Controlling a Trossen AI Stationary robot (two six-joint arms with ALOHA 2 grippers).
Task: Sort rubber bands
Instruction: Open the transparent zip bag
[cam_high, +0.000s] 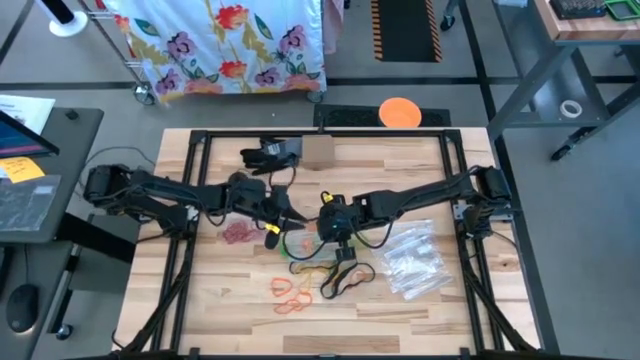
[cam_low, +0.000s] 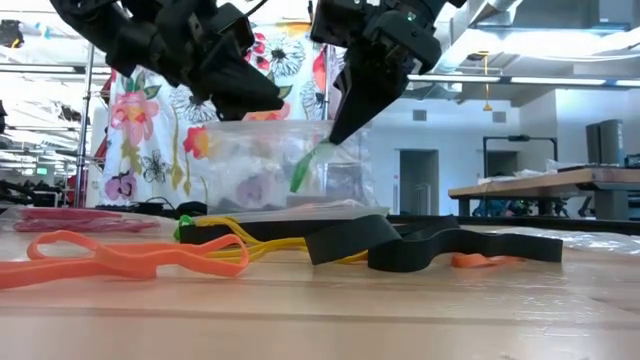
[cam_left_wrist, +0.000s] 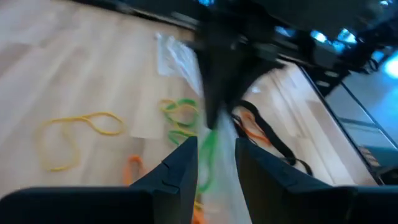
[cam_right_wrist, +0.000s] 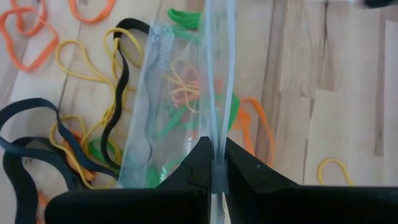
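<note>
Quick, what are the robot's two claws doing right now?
Left gripper: open, near the clear bag.
Right gripper: shut on the clear bag's edge.

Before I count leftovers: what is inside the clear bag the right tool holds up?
The clear bag, pinched shut in the right tool, shows green bands and thin orange bands through it. How many cannot be told; the plastic folds overlap them.

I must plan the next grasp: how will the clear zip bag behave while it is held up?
The clear zip bag, pinched at its edge by the right tool, hangs and creases, so it is probably floppy and light. Its glossy film may slip. The left tool waits open beside it.
</note>
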